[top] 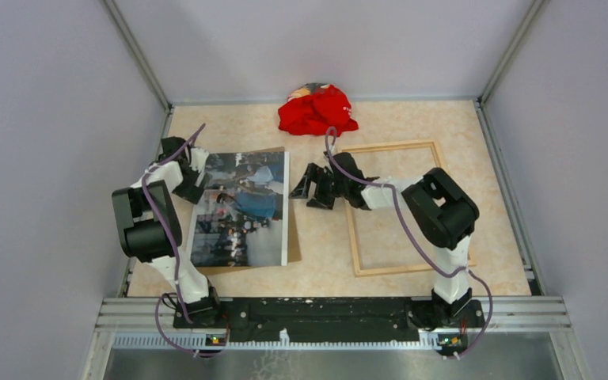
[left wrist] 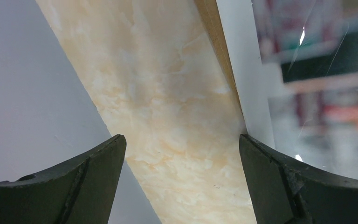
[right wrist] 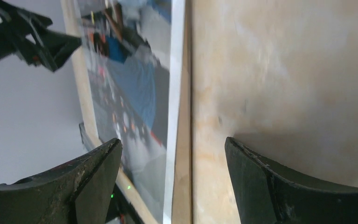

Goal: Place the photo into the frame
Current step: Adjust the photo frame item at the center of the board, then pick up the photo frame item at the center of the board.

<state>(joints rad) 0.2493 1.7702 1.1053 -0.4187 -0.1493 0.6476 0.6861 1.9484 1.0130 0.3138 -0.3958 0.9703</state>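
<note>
The photo [top: 241, 210] lies on a board [top: 291, 237] by the worktop's [top: 317, 237] left edge, the frame [top: 396, 269] by the right. The left tool [top: 195, 176], wide, is at the photo's far-left corner. The right tool [top: 307, 188], wide, is in the gap between.

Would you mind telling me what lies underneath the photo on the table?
A brown backing board lies under the photo, showing only as thin strips along the print's right, near and far edges. The rest of the board, and anything beneath its middle, is covered.

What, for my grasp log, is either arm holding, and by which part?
Nothing: left gripper and right gripper are both open, flanking the photo without gripping it.
</note>
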